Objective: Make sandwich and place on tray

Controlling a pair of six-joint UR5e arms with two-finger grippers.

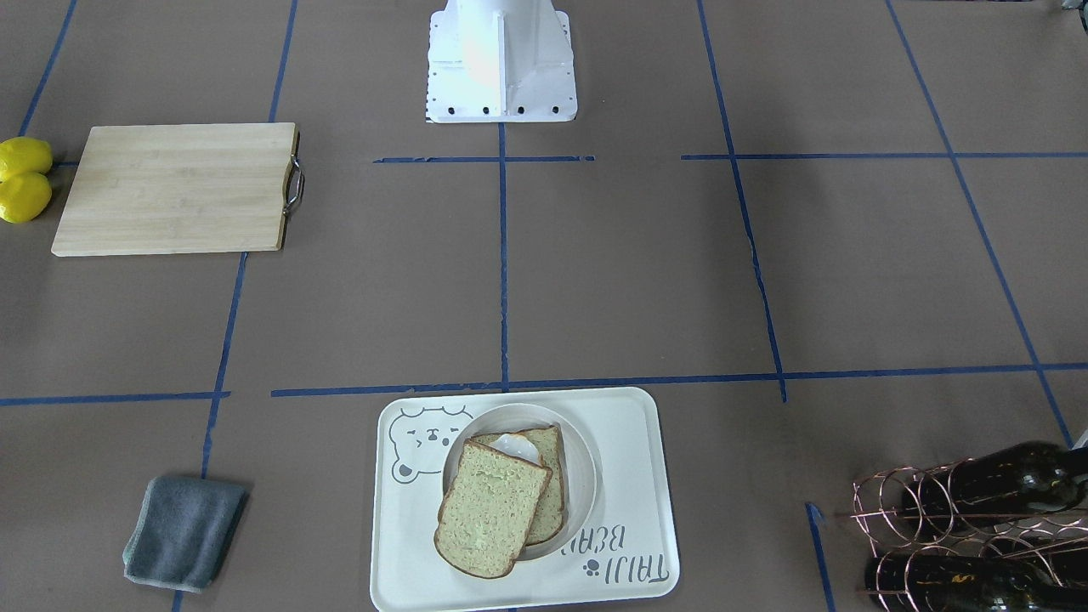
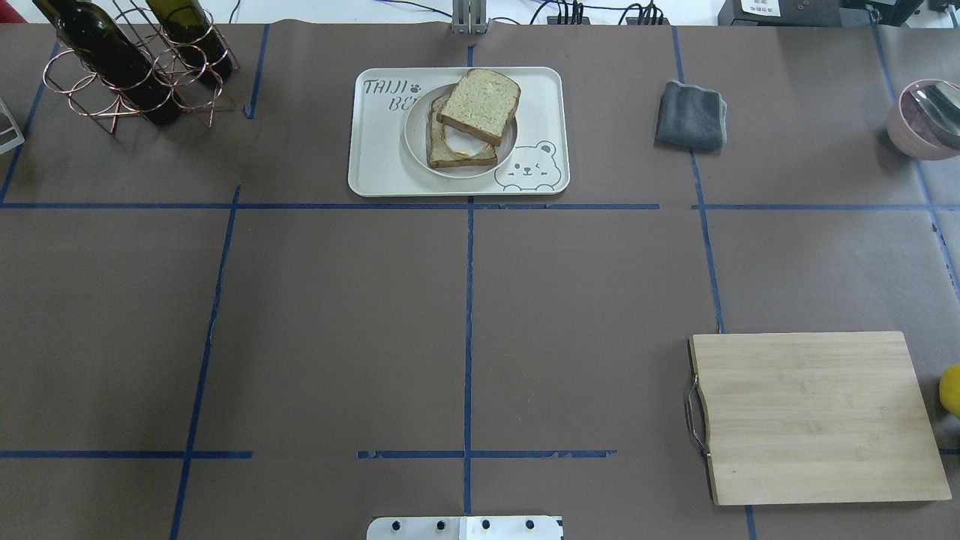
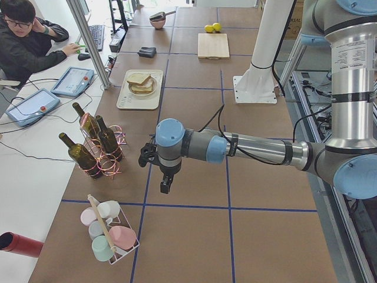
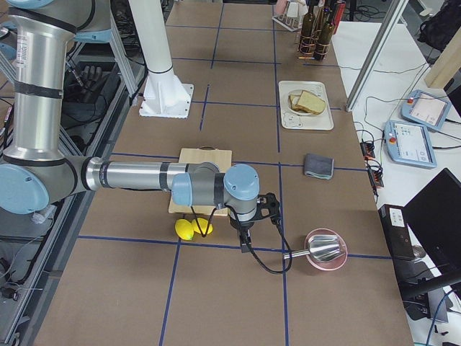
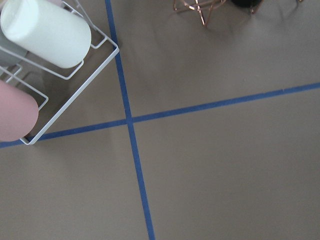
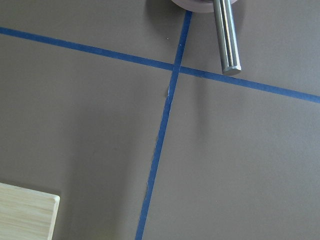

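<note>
The sandwich (image 2: 469, 120) lies on a plate (image 2: 411, 139) on the tray (image 2: 382, 169), far middle of the surface; the task seems finished; left gripper (image 3: 166, 187) and right gripper (image 4: 245, 241) hang well apart from it, whether apart or together I cannot tell; next, only staying clear.

Work cell: table, side desk, framing, light.
Brown paper-covered table (image 2: 337, 315) gridded with blue tape lines (image 2: 468, 337), lying directly below the jaws of the left gripper (image 3: 166, 184) and the right gripper (image 4: 245, 236). Long white side desk (image 3: 23, 177) beyond the jaws, along the table's outer edge, bearing two grey touch-screen pendants (image 3: 72, 81) and a black keyboard (image 3: 94, 35). Slanted silver aluminium post (image 3: 88, 41) between table and desk. Light even and soft, shadows faint.
</note>
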